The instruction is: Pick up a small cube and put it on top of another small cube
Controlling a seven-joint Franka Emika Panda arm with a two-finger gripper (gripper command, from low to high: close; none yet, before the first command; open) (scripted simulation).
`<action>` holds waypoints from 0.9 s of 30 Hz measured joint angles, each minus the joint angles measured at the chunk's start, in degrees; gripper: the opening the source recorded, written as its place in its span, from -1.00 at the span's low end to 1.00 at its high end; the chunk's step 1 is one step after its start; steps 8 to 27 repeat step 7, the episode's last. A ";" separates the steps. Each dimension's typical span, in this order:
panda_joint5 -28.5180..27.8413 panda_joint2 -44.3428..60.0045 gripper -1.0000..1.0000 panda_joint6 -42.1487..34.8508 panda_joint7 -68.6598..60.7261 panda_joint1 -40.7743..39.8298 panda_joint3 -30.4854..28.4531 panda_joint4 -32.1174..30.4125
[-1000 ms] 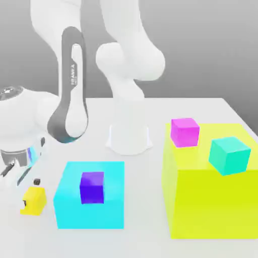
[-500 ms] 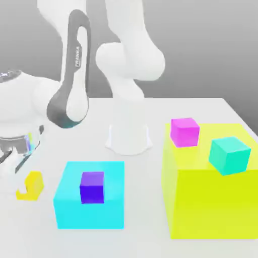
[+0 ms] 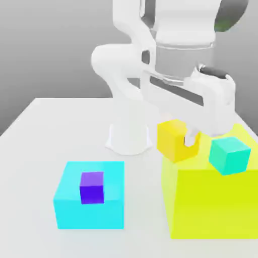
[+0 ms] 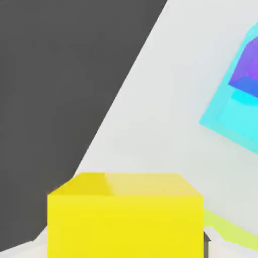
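While we hover above the yellow-green block (image 3: 211,201):
Gripper (image 3: 185,142): clamped tight on our small yellow cube (image 3: 174,140).
Teal cube (image 3: 229,155): atop that block.

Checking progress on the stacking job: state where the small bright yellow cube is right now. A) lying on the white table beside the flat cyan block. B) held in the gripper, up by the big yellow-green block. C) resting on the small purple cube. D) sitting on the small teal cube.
B: the small bright yellow cube sits clamped in the gripper, raised beside the big yellow-green block, clear of the white table.
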 joint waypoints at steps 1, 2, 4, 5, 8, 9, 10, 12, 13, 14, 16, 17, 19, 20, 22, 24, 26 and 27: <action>0.14 0.02 -1.00 -0.29 0.75 1.35 1.58 0.16; 0.11 0.50 -1.00 0.77 1.23 2.02 2.50 -0.52; -0.22 2.01 1.00 4.51 1.90 2.77 3.27 -2.90; -0.22 2.01 1.00 4.51 1.90 2.77 3.27 -2.90; -0.22 2.01 1.00 4.51 1.90 2.77 3.27 -2.90; -0.22 2.01 1.00 4.51 1.90 2.77 3.27 -2.90; -0.22 2.01 1.00 4.51 1.90 2.77 3.27 -2.90; -0.22 2.01 1.00 4.51 1.90 2.77 3.27 -2.90; -0.22 2.01 1.00 4.51 1.90 2.77 3.27 -2.90; -0.22 2.01 1.00 4.51 1.90 2.77 3.27 -2.90; -0.22 2.01 1.00 4.51 1.90 2.77 3.27 -2.90; -0.22 2.01 1.00 4.51 1.90 2.77 3.27 -2.90; -0.22 2.01 1.00 4.51 1.90 2.77 3.27 -2.90; -0.22 2.01 1.00 4.51 1.90 2.77 3.27 -2.90; -0.22 2.01 1.00 4.51 1.90 2.77 3.27 -2.90; -0.22 2.01 1.00 4.51 1.90 2.77 3.27 -2.90; -0.22 2.01 1.00 4.51 1.90 2.77 3.27 -2.90; -0.22 2.01 1.00 4.51 1.90 2.77 3.27 -2.90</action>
